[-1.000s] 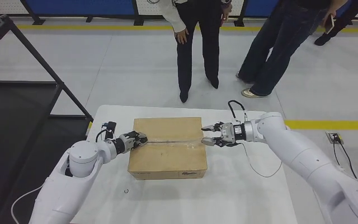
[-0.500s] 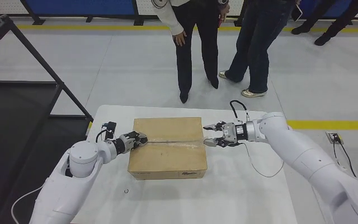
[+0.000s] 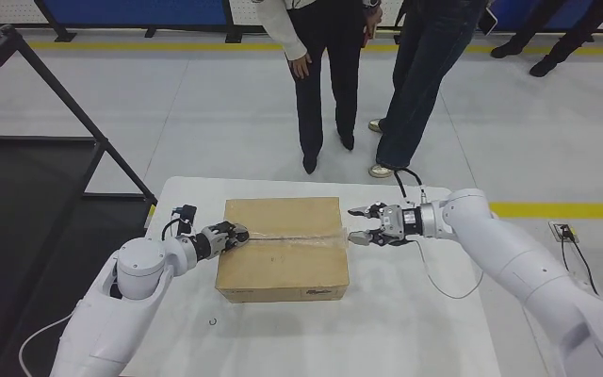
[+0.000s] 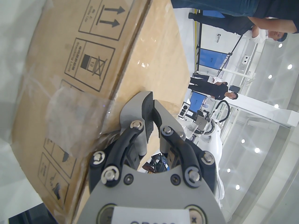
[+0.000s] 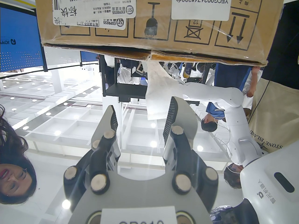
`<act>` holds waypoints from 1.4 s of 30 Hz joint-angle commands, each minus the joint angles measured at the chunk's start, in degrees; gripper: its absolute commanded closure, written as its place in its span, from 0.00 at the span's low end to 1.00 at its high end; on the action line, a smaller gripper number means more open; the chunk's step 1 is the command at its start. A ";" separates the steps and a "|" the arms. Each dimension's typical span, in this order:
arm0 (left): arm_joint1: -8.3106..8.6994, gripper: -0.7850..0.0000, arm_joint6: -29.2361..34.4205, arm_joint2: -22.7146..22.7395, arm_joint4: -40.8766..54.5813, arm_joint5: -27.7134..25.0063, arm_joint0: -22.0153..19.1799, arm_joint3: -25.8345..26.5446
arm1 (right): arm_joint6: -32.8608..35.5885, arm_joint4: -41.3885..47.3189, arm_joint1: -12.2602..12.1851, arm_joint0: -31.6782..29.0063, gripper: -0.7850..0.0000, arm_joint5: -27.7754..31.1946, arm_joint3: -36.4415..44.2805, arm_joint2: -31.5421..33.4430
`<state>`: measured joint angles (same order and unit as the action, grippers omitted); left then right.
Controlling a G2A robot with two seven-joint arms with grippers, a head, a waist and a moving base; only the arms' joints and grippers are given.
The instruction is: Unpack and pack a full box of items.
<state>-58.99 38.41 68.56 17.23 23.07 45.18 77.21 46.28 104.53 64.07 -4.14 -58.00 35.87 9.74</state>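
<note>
A closed cardboard box (image 3: 283, 247) sits on the white bench (image 3: 415, 320), towards its far edge. Clear tape (image 3: 301, 240) runs along the box's top seam from end to end.

The left pincer (image 3: 242, 233) is at the box's left end, level with the seam. In the left wrist view this pincer (image 4: 151, 104) is narrow, with its pads meeting at the tips against the top edge, just beside a taped patch. Whether anything is caught between the pads cannot be told.

The right pincer (image 3: 352, 226) hangs just off the box's right end, its fingers wide apart. In the right wrist view a loose tape strip (image 5: 156, 89) hangs from the seam towards the pincer's (image 5: 143, 107) gap.

A small ring (image 3: 213, 323) lies near the bench's front edge, and a thin cable (image 3: 443, 283) trails beside the right arm.

The grey floor (image 3: 207, 113) has a yellow line (image 3: 141, 45) across it. A black metal frame (image 3: 94, 151) stands left of the bench, and blue panels (image 3: 132, 11) line the far side.
</note>
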 commanded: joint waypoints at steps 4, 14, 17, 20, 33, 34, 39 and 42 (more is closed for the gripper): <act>-0.02 1.00 0.05 0.17 -0.10 0.13 0.16 0.22 | 0.00 0.61 -0.44 0.02 0.39 0.00 -0.08 0.00; -0.08 1.00 -0.10 0.55 -0.03 0.10 0.56 0.87 | 0.22 1.98 -2.32 1.11 0.27 0.22 0.41 1.43; -0.09 1.00 -0.37 0.98 0.42 -0.01 0.90 1.27 | 2.69 -1.62 -3.30 1.29 0.04 2.69 3.79 2.62; -0.10 1.00 -0.63 1.21 0.60 -0.11 1.25 1.93 | 3.36 -4.55 -3.98 1.34 0.00 4.82 6.17 3.41; -0.11 1.00 -0.83 1.22 0.61 -0.26 1.41 1.98 | -4.89 -5.96 -3.70 -0.06 0.00 11.86 10.41 5.30; -0.13 1.00 -1.31 1.25 0.70 -0.71 1.94 2.35 | -7.84 -6.93 -3.57 0.00 0.00 13.50 11.98 5.66; -0.06 1.00 -1.67 1.77 0.65 -0.97 3.12 3.70 | -16.81 -11.58 -3.26 -0.84 0.59 18.46 19.75 7.17; -0.03 1.00 -1.63 2.01 0.60 -0.95 3.52 4.23 | -19.69 -13.82 -3.28 -1.54 0.94 19.55 22.80 8.17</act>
<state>-59.04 36.76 70.49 17.88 22.14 48.57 81.26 27.07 91.55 60.82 -5.46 -38.51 57.52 17.62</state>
